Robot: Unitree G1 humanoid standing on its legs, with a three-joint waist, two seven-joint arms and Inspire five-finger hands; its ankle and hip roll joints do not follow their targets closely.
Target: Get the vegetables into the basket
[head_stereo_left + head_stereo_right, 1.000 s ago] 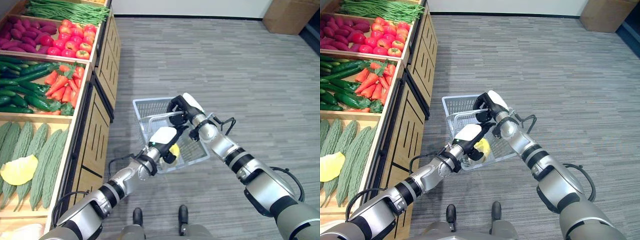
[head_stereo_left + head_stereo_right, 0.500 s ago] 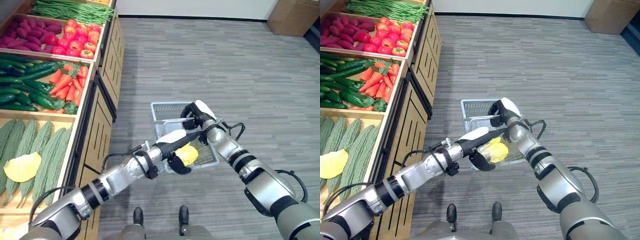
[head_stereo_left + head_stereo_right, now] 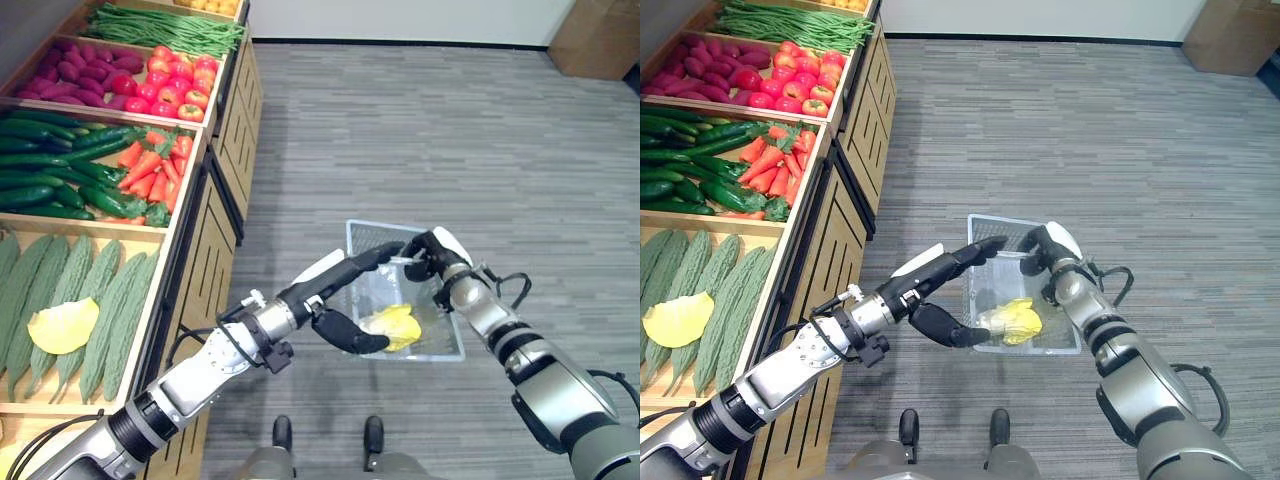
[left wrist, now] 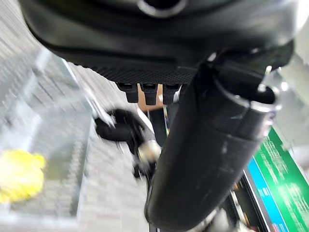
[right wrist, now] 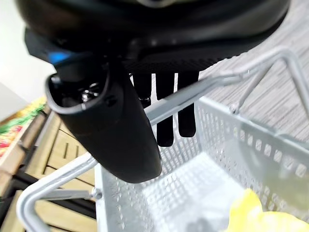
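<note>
The basket (image 3: 405, 318) hangs from the right hand (image 3: 432, 250), fingers curled round its handle, with a yellow vegetable (image 3: 392, 324) inside. The left hand (image 3: 335, 300) hovers spread and empty at the rim; a careless withdrawal risks knocking the basket and swinging or tipping it.

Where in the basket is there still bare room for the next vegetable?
In the basket, the far half beyond the yellow vegetable is bare mesh. The near end is taken. The right hand grips the handle over the far rim; the open left hand crowds the shelf-side rim.
</note>
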